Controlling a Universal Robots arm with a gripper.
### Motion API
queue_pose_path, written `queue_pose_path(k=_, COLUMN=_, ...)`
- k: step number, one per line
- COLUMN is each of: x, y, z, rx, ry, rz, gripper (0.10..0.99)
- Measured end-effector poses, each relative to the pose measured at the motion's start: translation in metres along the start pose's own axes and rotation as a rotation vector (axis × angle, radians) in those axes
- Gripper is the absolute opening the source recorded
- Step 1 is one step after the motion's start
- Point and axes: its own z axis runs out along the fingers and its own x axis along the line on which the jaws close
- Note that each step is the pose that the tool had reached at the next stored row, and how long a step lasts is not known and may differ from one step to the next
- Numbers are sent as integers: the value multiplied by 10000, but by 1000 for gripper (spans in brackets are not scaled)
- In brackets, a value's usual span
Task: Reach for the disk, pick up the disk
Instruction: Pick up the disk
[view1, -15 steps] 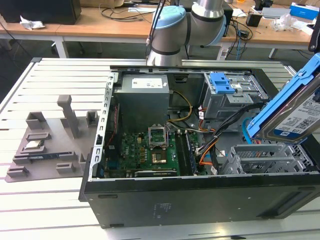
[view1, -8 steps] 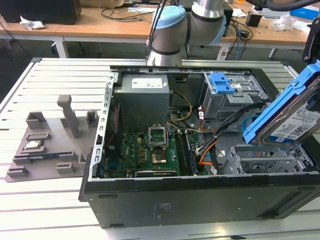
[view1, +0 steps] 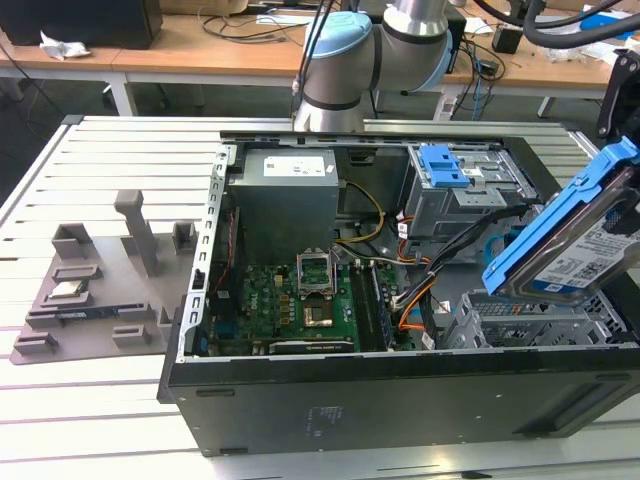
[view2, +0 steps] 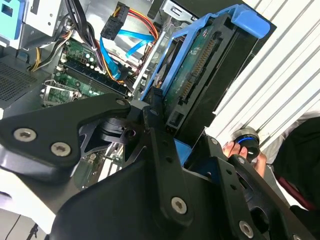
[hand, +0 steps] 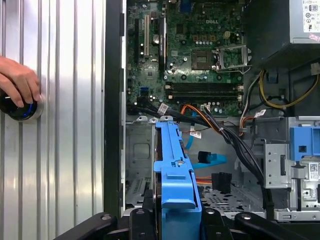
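The disk (view1: 572, 245) is a silver drive in a blue bracket, with a white-and-blue label. It hangs tilted above the empty metal bay (view1: 530, 320) at the exterior view's right end of the open computer case. In the second wrist view my gripper (view2: 176, 134) is shut on the disk (view2: 200, 65), with black fingers (view2: 159, 125) clamped on the bracket's sides. In the first wrist view the disk's blue bracket edge (hand: 174, 170) runs straight out from the gripper (hand: 177, 220), over the bay.
The open case (view1: 400, 390) holds a motherboard (view1: 300, 300), a power supply (view1: 285, 200), a drive cage with a blue latch (view1: 448, 165) and loose cables (hand: 220, 130). A grey parts tray (view1: 90, 290) lies at the exterior view's left. A person's hand (hand: 19, 80) rests on a round button on the slatted table.
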Motion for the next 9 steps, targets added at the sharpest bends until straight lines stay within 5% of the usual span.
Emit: queue_pose_path(k=9, x=-8, y=9, z=20, rx=0, ry=-4, rz=72, gripper=365)
